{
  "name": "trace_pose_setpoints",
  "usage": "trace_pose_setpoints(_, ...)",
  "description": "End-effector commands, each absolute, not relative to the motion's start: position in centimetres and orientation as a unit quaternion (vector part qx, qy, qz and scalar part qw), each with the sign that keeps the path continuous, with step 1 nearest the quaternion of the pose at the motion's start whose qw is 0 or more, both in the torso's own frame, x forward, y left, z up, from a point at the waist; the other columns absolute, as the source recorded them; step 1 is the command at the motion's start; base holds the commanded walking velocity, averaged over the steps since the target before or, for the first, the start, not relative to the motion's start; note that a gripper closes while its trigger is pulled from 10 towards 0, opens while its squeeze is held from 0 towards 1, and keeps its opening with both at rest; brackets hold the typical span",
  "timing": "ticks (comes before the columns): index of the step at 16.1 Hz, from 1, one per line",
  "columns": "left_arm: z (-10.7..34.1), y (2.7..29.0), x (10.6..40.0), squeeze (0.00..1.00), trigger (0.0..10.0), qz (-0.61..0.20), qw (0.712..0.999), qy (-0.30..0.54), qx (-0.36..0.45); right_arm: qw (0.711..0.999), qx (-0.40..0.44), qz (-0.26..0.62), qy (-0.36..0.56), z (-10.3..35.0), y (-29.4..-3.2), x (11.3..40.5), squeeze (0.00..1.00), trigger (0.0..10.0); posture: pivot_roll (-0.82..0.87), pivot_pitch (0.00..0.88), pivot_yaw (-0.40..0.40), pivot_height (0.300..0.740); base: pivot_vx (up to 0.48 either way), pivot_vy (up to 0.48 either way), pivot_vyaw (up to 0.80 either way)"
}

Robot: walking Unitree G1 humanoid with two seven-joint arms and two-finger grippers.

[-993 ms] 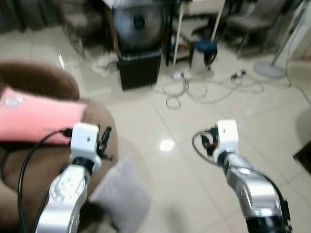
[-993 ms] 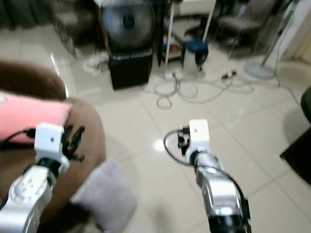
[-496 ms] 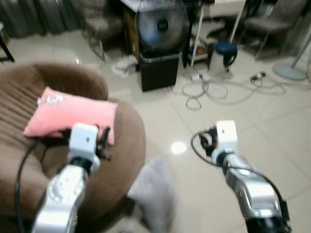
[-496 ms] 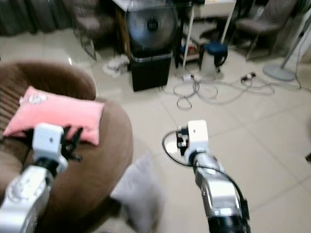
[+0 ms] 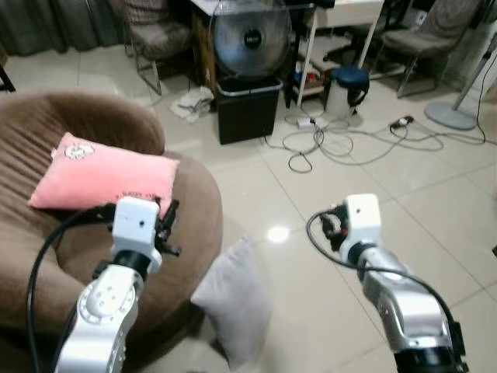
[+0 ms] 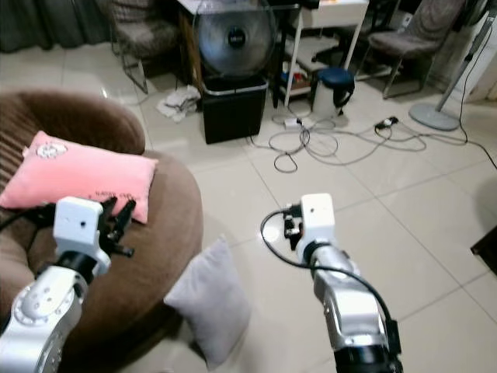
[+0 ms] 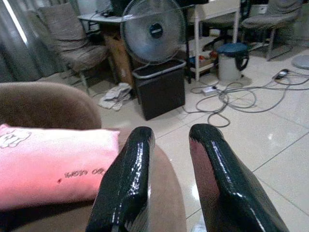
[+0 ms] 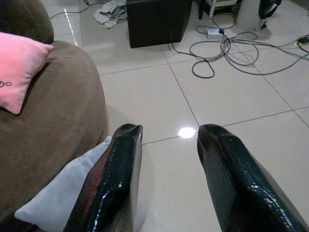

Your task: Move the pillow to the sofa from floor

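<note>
Starting at the left, a pink pillow (image 5: 101,180) lies on the round brown sofa (image 5: 46,256), and the left gripper (image 5: 167,225) hangs just in front of that pillow's near edge, over the seat. Its fingers (image 7: 126,183) are parted with nothing between them (the wrist view looks straight through the gap to the sofa rim and pale tiles). Below and to the right of that gripper, the grey pillow (image 5: 231,301) is down on the floor (image 5: 326,186), standing on edge and leaning against the sofa's curved base. It sits between the two arms, nearer the robot than either gripper, and neither one touches it. Across to the right gripper (image 5: 332,226), held out over bare tile, well clear of the sofa; its fingers (image 8: 113,179) are spread too, empty, with the grey pillow's corner showing beside one finger in its wrist view. A bright reflection glints on the tile just beyond it. Farther off, beyond both grippers, a fan (image 5: 250,37) stands over a black box (image 5: 247,107), and right of those a tangle of cables (image 5: 342,141) trails across the floor near a blue-topped jug (image 5: 345,87).
</note>
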State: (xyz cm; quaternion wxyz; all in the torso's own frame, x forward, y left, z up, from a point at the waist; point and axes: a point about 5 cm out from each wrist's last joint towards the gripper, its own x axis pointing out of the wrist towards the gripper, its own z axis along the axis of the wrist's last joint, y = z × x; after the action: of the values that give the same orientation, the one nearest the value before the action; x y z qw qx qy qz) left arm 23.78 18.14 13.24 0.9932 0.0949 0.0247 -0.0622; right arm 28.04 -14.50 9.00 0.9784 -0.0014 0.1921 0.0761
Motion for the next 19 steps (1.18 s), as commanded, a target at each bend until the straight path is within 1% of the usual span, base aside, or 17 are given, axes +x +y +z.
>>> trace_pose_setpoints(1,13.3,18.5,23.7,0.00,10.0,-0.056,0.993,0.024,0.103,0.980,0.000,0.090,0.178,9.6,-13.8,28.3,0.00,10.0,0.11,0.000,-0.012,0.740,0.000,0.000,0.00)
trace_pose_setpoints(4,13.0,18.5,23.5,0.00,10.0,-0.054,0.993,0.020,0.107,0.979,0.004,0.087,0.182,9.4,-13.9,28.2,0.00,10.0,0.11,0.000,-0.012,0.740,0.000,0.000,0.00)
trace_pose_setpoints(6,12.9,18.5,23.4,0.00,10.0,-0.055,0.993,0.016,0.101,0.978,0.001,0.085,0.188,9.0,-14.3,28.1,0.00,10.0,0.11,0.000,-0.009,0.740,0.000,0.000,-0.69)
trace_pose_setpoints(11,12.5,18.5,23.1,0.00,10.0,-0.064,0.993,0.019,0.097,0.975,-0.010,0.099,0.200,8.4,-14.3,27.6,0.00,10.0,0.11,0.000,-0.005,0.740,0.000,0.000,-0.79)
trace_pose_setpoints(13,12.3,18.5,23.0,0.00,10.0,-0.068,0.993,0.020,0.096,0.972,-0.029,0.116,0.203,8.0,-14.4,27.4,0.00,10.0,0.11,0.000,-0.005,0.740,0.000,0.000,-0.54)
trace_pose_setpoints(19,12.2,18.6,23.0,0.00,10.0,-0.072,0.993,0.018,0.094,0.970,-0.057,0.122,0.203,7.7,-14.5,27.4,0.00,10.0,0.11,0.000,-0.004,0.740,0.000,0.000,0.00)
